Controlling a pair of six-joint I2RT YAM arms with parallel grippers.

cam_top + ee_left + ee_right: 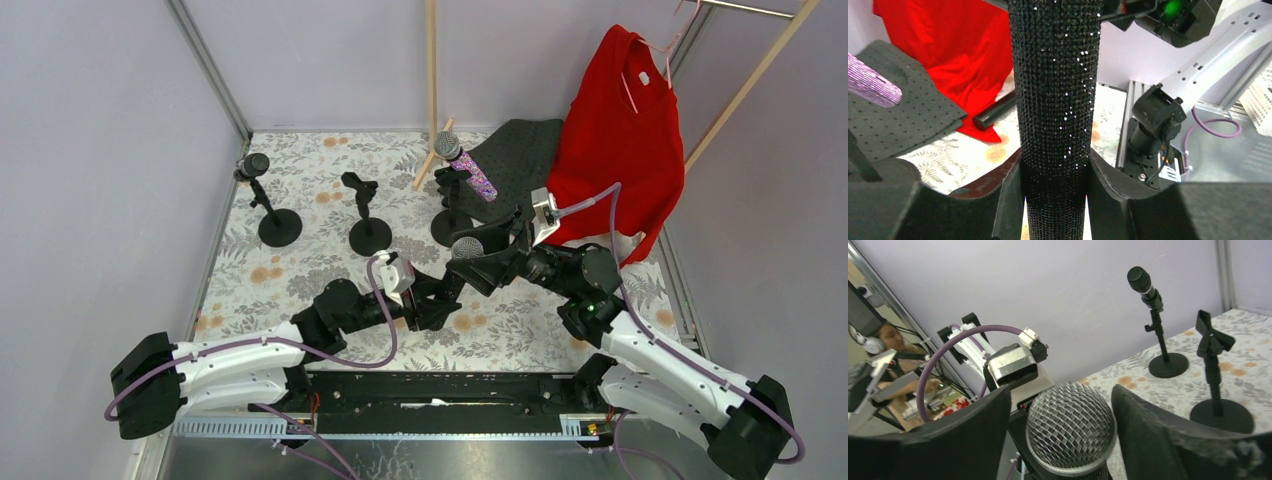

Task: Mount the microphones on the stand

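Nearest the arm bases, the left tool (1055,196) is grasping the sequined body of a black microphone (1055,90), its pads (1007,202) pressing both sides. In the left wrist view the shaft is standing upright and is running out of frame at top and bottom, so its head is cut off there.

Just beyond, the right tool (1062,410) is standing released, its fingers (1148,425) flanking the mesh head with a gap showing on one side. In that view the head is hiding the body below it. From above, both tools are covering most of the shaft over the floral tabletop (300,280).

Farther back, three stands are lined up. The left stand (277,225) is carrying a second black microphone (254,164), and the middle stand (368,232) is showing its clip. The right stand (453,205), its base partly hidden behind the right tool, is bearing the tilted purple microphone (466,165).

Farthest, a red shirt (620,130) is hanging over a black perforated mat (520,150).
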